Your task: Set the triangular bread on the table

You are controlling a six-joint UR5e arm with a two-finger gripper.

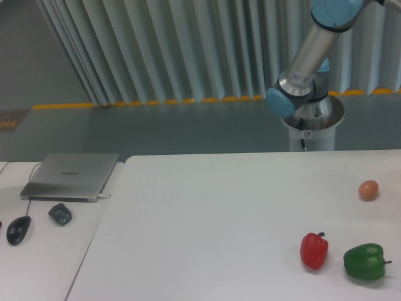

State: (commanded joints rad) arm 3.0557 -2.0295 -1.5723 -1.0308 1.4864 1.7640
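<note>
Neither the hand nor the triangular bread is in sight, so its grip can't be judged. The silver-and-blue robot arm (313, 56) leans up out of frame beyond the large plain white bench (213, 219), far right.

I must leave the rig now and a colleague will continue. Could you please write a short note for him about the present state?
Gripper: out of the camera view; only the arm shows, above its base behind the table.
Triangular bread: not visible anywhere in the picture, so whether the gripper holds it cannot be told.
On the table, right side: small orange-brown ball, red pepper, green pepper.
Done: no bread on the table.
Left: place the bread on the table.
</note>
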